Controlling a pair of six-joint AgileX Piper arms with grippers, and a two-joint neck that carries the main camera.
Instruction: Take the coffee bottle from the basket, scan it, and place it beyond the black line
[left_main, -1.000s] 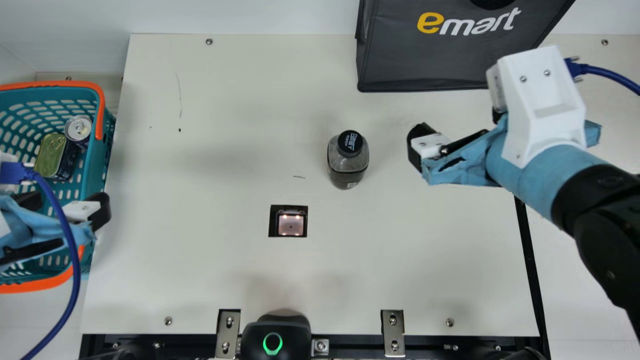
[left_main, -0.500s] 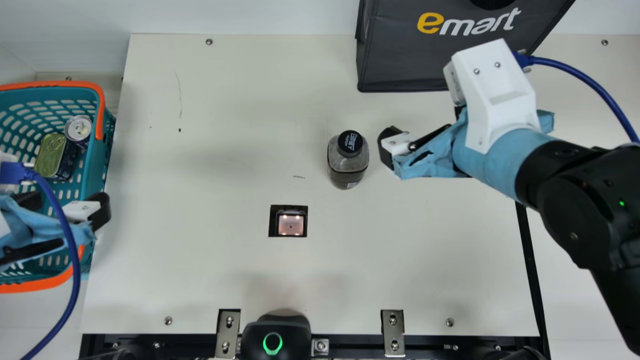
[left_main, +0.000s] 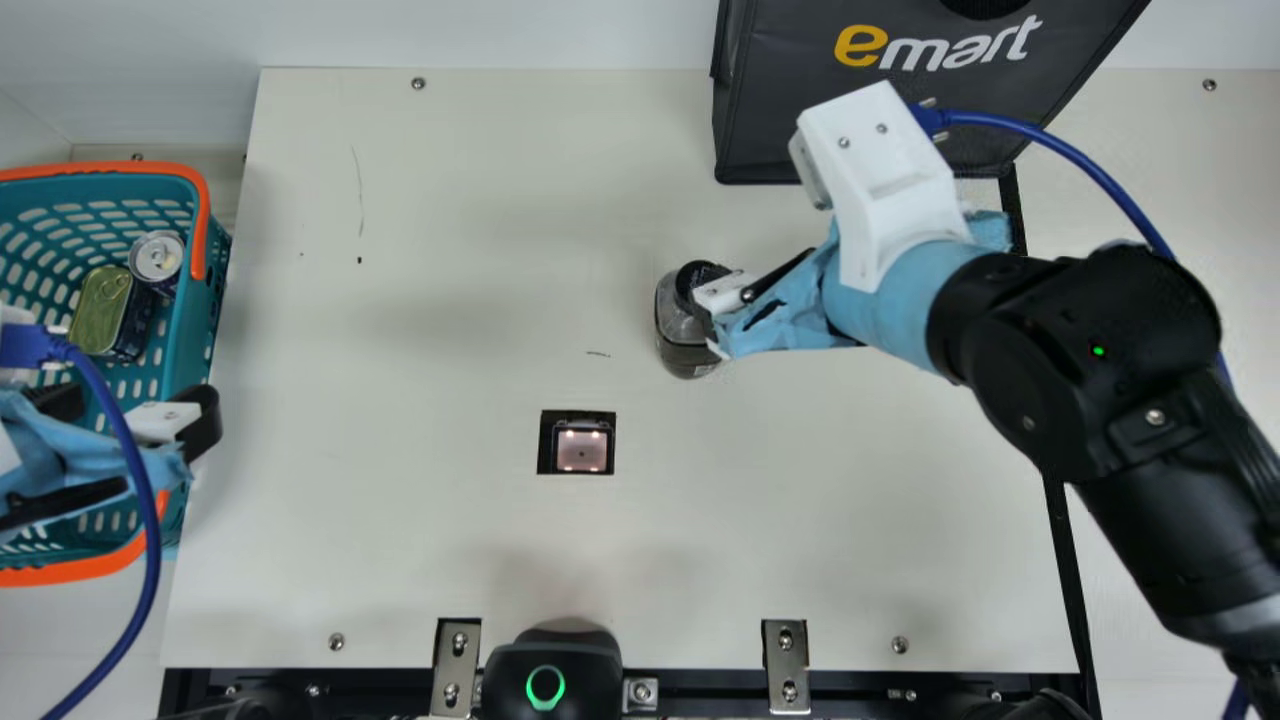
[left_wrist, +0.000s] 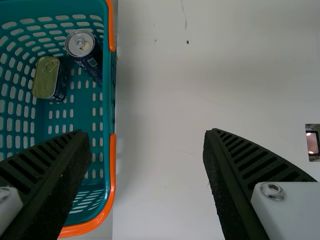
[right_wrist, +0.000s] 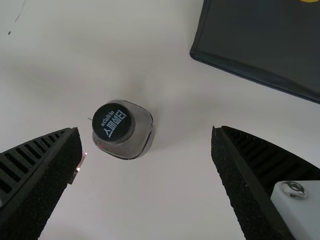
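I hold my right gripper (right_wrist: 145, 131) wide at the coffee bottle (left_main: 678, 335), which stands upright, its long axis vertical, beside the scanner window (left_main: 582, 450). It is far nearer this hand than my left gripper (left_wrist: 146, 132), spread by the basket (left_main: 194, 335). The main view has my right fingers overlapping the cap; my right wrist view reveals bare gaps either side, the bottle nearer one finger, so I judge I should centre before closing.
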